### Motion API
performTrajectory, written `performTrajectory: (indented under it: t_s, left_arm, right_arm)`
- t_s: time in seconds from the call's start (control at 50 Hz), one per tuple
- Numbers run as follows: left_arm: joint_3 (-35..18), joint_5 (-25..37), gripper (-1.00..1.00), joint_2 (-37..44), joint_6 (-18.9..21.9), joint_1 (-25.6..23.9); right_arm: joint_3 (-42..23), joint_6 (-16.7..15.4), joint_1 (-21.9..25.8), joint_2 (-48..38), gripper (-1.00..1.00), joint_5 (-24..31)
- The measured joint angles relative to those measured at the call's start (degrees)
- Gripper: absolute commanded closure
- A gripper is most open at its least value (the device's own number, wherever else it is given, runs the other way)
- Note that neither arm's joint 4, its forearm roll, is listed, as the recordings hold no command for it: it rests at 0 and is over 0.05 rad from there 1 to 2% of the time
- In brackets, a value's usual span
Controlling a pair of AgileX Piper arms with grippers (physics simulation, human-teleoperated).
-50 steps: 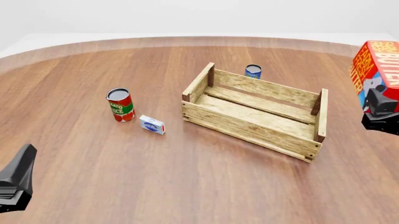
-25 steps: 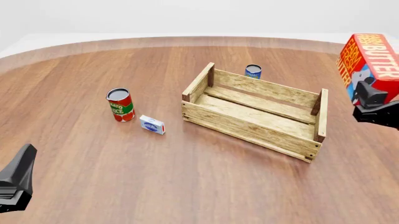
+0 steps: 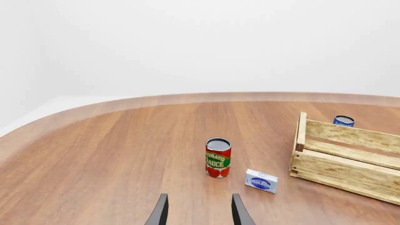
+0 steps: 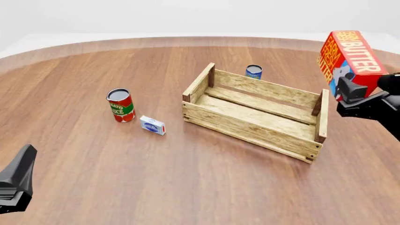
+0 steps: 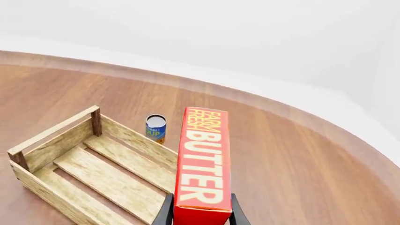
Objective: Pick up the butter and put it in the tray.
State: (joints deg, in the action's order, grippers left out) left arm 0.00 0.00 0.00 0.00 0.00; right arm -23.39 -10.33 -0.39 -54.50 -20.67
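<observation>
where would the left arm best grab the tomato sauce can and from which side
Grip the tomato sauce can across its round body, about mid-height, coming in level from the arms' side of the table. It stands upright and apart from the small blue-and-white box, and the left end effector is open and already faces it.

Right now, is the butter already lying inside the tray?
No, in the front view the butter is held in the air by the right gripper, beside the right end of the tray.

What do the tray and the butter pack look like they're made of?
The tray looks like unfinished light wood: visible grain, gapped slats, darker corner posts. The butter, held in the right gripper, reads as a printed, smooth-coated carton with sharp folded edges, probably cardboard; being a render, that is only appearance.
</observation>
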Motion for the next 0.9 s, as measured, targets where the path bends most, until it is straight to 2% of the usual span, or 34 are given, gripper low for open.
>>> performTrajectory:
  t_s: [0.9]
  left_arm:
    - [0.00,0.00,-1.00,0.00,0.00,0.00]
  right_arm:
    - [-3.06,-0.53,7.12,-11.42,1.00,-6.53]
